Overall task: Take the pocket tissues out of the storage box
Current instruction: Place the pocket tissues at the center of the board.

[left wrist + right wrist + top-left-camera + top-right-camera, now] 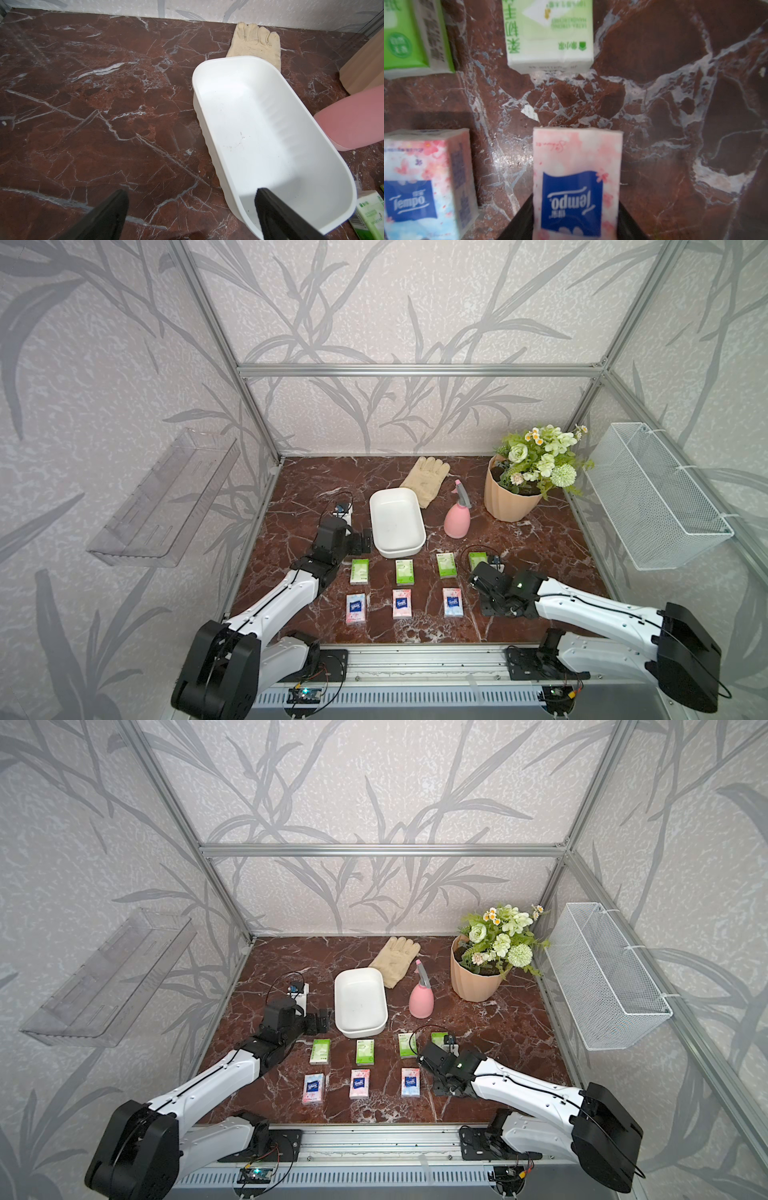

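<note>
In both top views the storage box [397, 522] sits mid-frame on the dark marble table [316, 481], its white floor bare. Below it in the frame, seven pocket tissues [404, 572] lie flat in two tidy rows. Nearest the box are four green-and-white packs, the rightmost [478, 561] half hidden by the right arm [582, 605]. Beneath them are three pale pink ones [402, 603], two of them partly blue. The left pincer [361, 541] hangs just left of the box's lower corner, jaws wide apart and holding nothing. The right pincer [496, 608] reaches down at the right end of the pink row; its jaws cannot be made out from here.

The left wrist view confirms that the box [259, 124] is empty. A cream glove [255, 41] lies behind it and a pink spray bottle [349, 120] beside it. The black fingers [108, 218] stand spread, one over the table, the other in front of the box's near end.

In the right wrist view the right pincer [576, 201] is clamped on the eighth pack [577, 153]. It is a soft film-wrapped pack, blossom-pink with a dark blue logo. It hangs in line with a neighbouring pink-and-blue pack [425, 176] and opposite a green one [550, 35]. Whether it touches the table cannot be told.

The step in hand appears to be setting down the last pack. The next move probably calls for lowering it flat, parting the jaws, and lifting straight up so the light pack is not dragged askew.
</note>
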Robot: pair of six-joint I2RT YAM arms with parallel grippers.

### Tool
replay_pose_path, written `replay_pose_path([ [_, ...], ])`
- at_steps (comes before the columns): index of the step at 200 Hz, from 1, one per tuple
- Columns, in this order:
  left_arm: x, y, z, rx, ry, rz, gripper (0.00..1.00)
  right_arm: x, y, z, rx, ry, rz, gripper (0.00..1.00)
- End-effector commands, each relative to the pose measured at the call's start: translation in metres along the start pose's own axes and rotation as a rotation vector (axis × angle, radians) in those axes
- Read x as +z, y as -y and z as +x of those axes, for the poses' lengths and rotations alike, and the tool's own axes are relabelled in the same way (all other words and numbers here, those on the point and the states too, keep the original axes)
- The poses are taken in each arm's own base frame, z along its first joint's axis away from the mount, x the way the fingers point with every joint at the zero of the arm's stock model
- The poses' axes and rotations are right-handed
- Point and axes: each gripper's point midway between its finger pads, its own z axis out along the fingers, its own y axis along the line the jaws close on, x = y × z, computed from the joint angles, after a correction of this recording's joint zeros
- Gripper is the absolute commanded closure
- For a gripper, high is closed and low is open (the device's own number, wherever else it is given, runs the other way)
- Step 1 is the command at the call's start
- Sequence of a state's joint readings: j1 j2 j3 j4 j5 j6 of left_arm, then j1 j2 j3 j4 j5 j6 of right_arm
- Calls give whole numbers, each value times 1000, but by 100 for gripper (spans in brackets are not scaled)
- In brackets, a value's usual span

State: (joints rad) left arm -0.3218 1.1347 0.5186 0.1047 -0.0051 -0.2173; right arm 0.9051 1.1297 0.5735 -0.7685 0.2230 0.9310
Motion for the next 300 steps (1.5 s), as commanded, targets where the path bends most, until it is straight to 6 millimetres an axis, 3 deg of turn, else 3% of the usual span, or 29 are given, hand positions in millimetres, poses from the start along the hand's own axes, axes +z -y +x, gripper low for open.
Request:
replay_pose_path([
  [1,0,2,3,14,-1,9,0,4,-6,-2,7,7,-21,47],
  [70,1,3,5,14,-11,15,0,15,-4,6,-8,-29,-3,45],
  [101,2,3,6,14,-13,16,0,17,-1,8,-3,-31,10,40],
  [155,2,4,4,19,-13,18,0,-2,5,-3,4,6,37,26],
  [239,-3,-14,-24,-40,86,-93,0,-90,21,-71,31,275,41,10],
  [300,-17,-43,-47,-83,188,-256,0,-122,41,-134,75,446,16,1],
])
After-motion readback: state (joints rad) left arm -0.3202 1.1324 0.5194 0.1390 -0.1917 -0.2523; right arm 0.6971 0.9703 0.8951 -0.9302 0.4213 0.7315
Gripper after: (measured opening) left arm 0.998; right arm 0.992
